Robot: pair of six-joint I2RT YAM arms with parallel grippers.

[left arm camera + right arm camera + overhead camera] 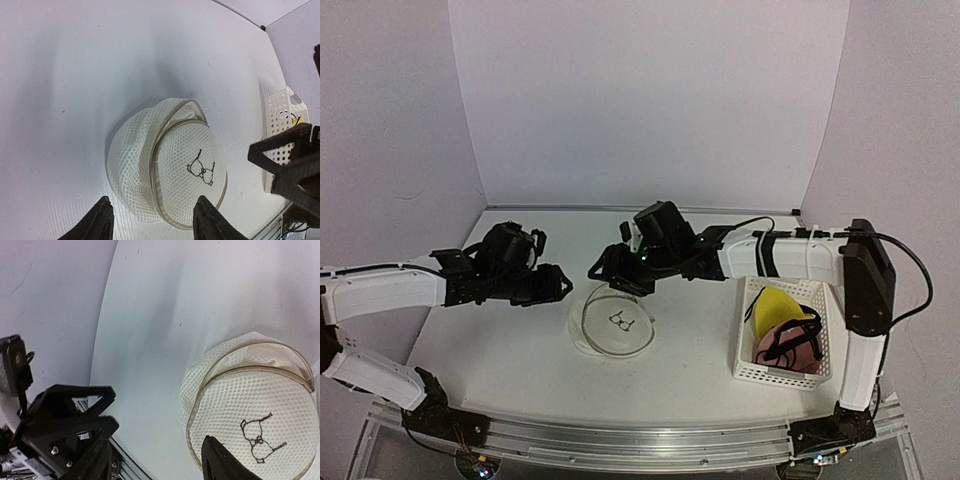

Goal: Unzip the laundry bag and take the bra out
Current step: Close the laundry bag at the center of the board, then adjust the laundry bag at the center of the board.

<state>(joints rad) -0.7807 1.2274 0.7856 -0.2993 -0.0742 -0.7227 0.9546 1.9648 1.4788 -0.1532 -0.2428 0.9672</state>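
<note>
White perforated plastic makes up the basket [748, 340] at the bench's [500, 340] near right, in which yellow [782, 305] and pink [792, 352] items are piled. Just left of it, at mid-bench, the laundry bag [617, 322] is laid flat, its round mesh face marked only with a small black bra outline [621, 320]. Slightly beyond, the left pincer [558, 283] and the right pincer [610, 272] are held above the bag's far rim, both spread apart with nothing grasped.
</note>
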